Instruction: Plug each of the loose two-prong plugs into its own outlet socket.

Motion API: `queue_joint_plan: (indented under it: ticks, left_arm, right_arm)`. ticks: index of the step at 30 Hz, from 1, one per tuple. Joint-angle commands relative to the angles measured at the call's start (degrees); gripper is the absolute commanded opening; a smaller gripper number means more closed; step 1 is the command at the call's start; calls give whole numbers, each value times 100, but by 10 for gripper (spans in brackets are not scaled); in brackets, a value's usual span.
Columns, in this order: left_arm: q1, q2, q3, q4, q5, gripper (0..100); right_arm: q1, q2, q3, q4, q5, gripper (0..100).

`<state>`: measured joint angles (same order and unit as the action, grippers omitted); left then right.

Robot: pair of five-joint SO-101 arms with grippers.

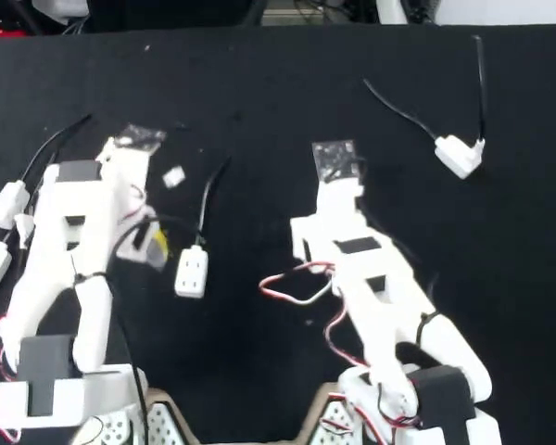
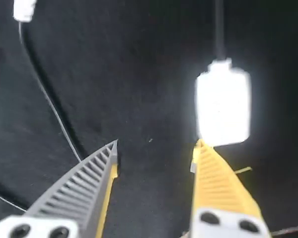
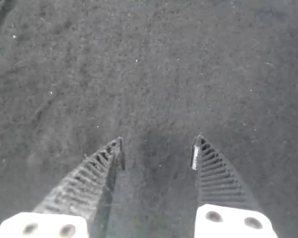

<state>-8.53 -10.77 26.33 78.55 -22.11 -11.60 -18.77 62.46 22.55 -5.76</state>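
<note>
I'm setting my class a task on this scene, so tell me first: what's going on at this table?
Two robot arms sit at a black table with white corded plug and socket parts scattered on it. The left tool is open and hovers beside a white block on a cord, its yellow fingertip close to the block's edge, gripping nothing. The right tool is open over bare cloth. Another corded piece lies far off, untouched.
</note>
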Motion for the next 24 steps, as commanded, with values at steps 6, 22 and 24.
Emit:
queue_joint_plan:
  ticks: [6, 22, 24]
  left_arm:
    - [655, 123, 1481, -1864, 563, 234]
    - [2607, -246, 1727, -1618, 2031, 234]
    - [2352, -246, 1138, -967, 1705, 234]
  right_arm:
    - [589, -268, -769, 369, -44, 215]
    - [870, -224, -822, 422, -88, 215]
    - [862, -224, -822, 422, -88, 215]
